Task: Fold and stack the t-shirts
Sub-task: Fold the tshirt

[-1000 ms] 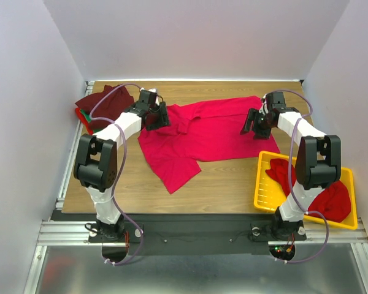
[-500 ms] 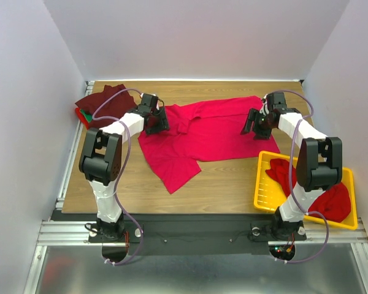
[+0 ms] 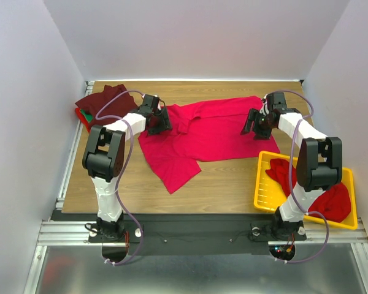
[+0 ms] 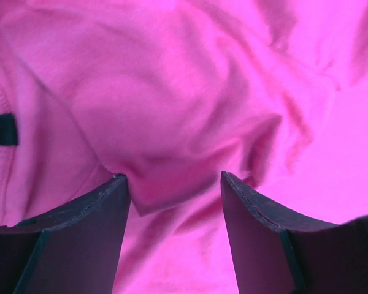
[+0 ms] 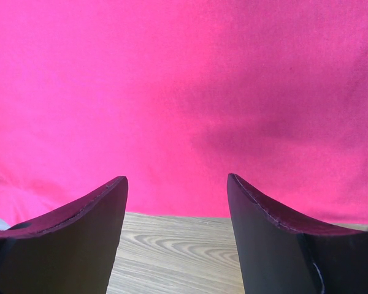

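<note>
On the wood-grain table point(image 3: 233, 177), a rumpled crimson t-shirt point(image 3: 202, 131) — left gripper point(image 4: 173, 177) and right gripper point(image 5: 176, 177), fingers apart.

Plain pale-lilac walls point(image 3: 196, 37) at 9, 12 and 3 o'clock, light-brown wood-grain tabletop point(image 3: 233, 184) centre, silver slotted aluminium rail point(image 3: 196, 229) at 6 o'clock, grey brushed-metal sheet point(image 3: 202, 272) below it, even light.

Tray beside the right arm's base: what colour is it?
The tray is yellow, seen best in the top external view.
</note>
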You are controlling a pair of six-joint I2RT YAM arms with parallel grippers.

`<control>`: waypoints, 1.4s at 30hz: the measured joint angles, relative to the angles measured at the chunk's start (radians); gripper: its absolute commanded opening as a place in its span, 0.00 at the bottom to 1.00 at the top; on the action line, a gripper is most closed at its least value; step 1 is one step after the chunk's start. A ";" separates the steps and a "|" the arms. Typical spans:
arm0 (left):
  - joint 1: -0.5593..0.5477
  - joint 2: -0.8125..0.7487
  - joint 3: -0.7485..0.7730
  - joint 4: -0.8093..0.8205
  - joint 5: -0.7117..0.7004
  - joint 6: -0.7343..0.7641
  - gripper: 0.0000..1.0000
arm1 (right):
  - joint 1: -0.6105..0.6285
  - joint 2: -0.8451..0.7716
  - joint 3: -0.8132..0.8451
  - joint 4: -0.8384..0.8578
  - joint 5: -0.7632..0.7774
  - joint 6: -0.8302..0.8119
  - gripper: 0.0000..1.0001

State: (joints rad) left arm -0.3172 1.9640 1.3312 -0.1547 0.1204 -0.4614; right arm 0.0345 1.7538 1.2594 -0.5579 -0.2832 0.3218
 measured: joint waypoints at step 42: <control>0.040 -0.137 -0.001 -0.156 0.354 -0.068 0.68 | 0.000 0.000 0.000 -0.003 0.003 0.008 0.72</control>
State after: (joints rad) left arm -0.2775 1.8275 1.3304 -0.3107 0.4747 -0.5293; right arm 0.0345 1.7538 1.2594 -0.5606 -0.2806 0.3294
